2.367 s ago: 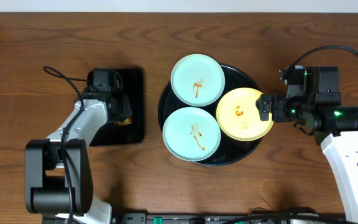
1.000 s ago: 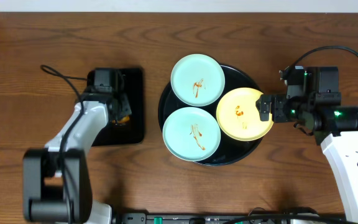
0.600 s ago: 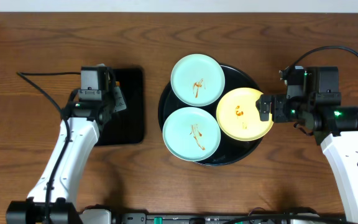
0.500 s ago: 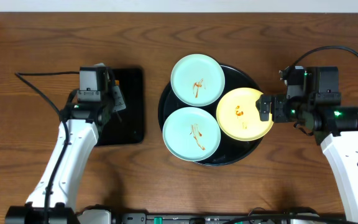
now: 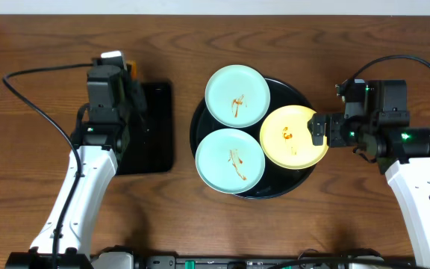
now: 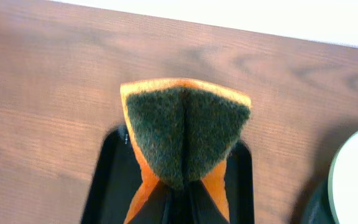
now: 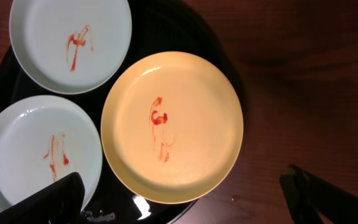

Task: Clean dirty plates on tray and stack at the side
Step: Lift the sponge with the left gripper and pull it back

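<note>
Dark wood tabletop (image 5: 275, 30); all three plates sit on the round tray (image 5: 293, 91), none stacked beside it yet. My left gripper (image 6: 179, 196) is clamped on the sponge (image 6: 185, 130), well left of the round tray. The two mint plates (image 5: 237, 95) (image 5: 230, 161) fill the tray's left half, so they're nearest the sponge arm, and the move is straight rightward. My right gripper (image 5: 319, 128) hangs at the tray's right edge over the yellow plate (image 7: 173, 127), fingers spread wide. Only the left wrist view shows the sponge folded, scouring face out. Right wrist view shows the smears clearest.
</note>
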